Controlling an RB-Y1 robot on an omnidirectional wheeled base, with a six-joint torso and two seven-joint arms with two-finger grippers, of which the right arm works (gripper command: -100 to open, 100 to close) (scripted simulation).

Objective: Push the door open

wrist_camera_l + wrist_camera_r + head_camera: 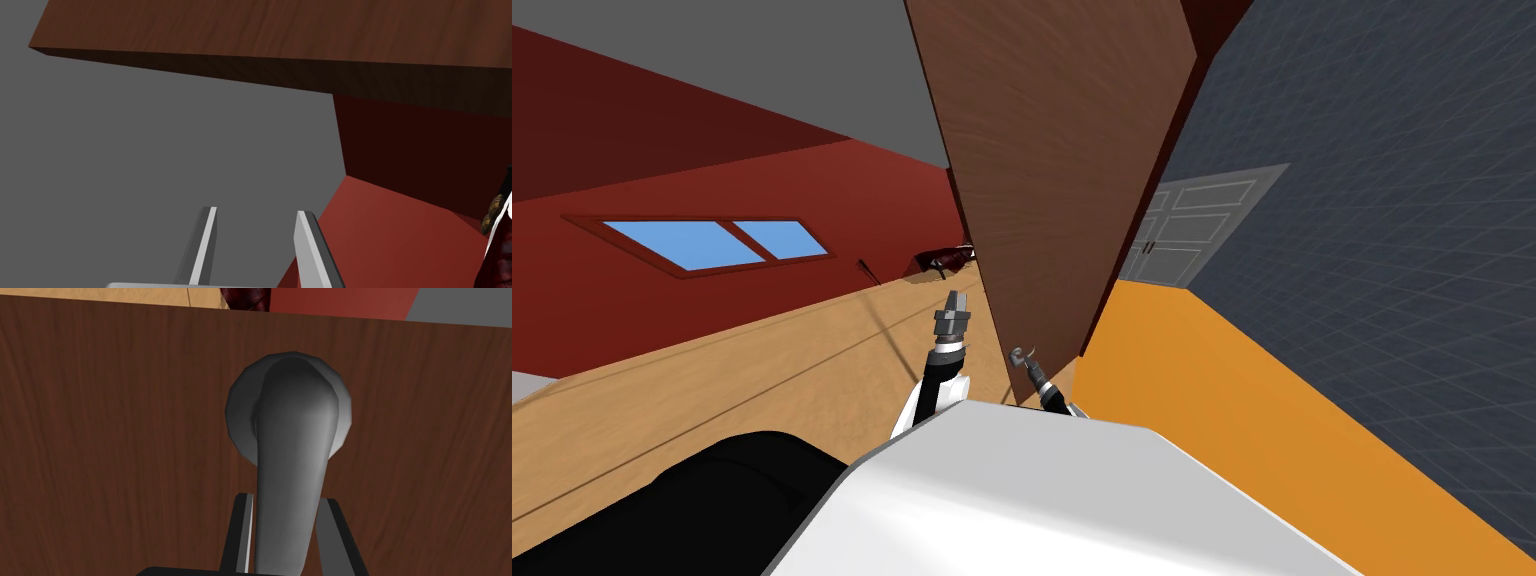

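The door (1072,180) stands ajar just ahead. The right end effector (287,506) is clamped on its handle (290,438), probably for purchase to push. The left end effector (256,212) hangs open and empty near the door's edge.

A blue-paned window (712,243) sits in the red wall (842,190) under a grey ceiling (762,70). A dark red object (947,260) lies at the wooden floor's (762,370) far edge. White panelled doors (1187,225) stand in the dark grey wall (1392,250), beyond an orange floor (1232,420).
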